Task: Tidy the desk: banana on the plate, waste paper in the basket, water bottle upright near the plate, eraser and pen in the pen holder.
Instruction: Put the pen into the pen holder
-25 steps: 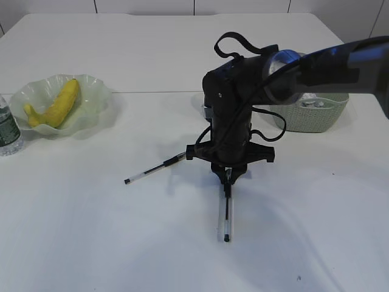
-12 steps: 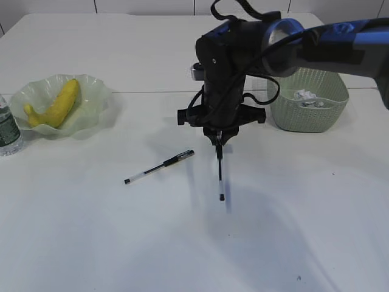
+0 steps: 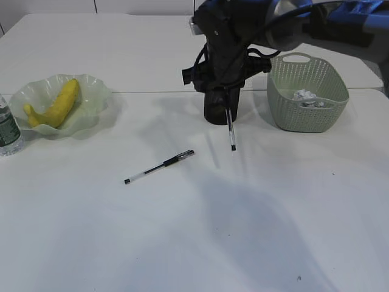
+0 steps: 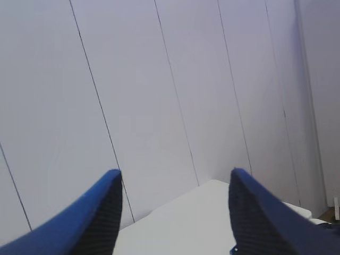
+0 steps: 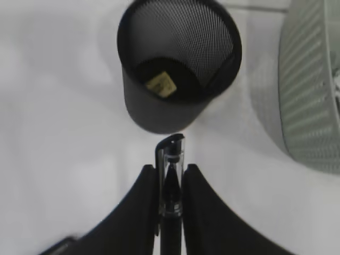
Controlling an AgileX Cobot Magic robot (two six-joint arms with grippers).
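Change: the right pincer [image 3: 230, 108] had lifted one pen [image 3: 231, 131] off the desk [image 3: 182, 243] and carried it up beside the pen holder [image 5: 178, 69].
Meaning: this pen looked nearly ready to drop in, but it was not over the opening yet.
Right pincer: clenched on the pen, which hung blunt end down.
Left pincer [image 4: 172, 212]: released, holding nothing, pointed at a wall.
Pen holder: black mesh cup; the small pale block inside was probably the eraser [image 5: 161, 84].
Other pen [image 3: 159, 166]: lay flat on the desk, well apart from the cup.
Banana [image 3: 56, 104]: on the plate [image 3: 97, 91].
Water bottle [image 3: 7, 129]: upright beside the plate.
Waste paper [image 3: 304, 95]: in the basket [image 3: 307, 118].
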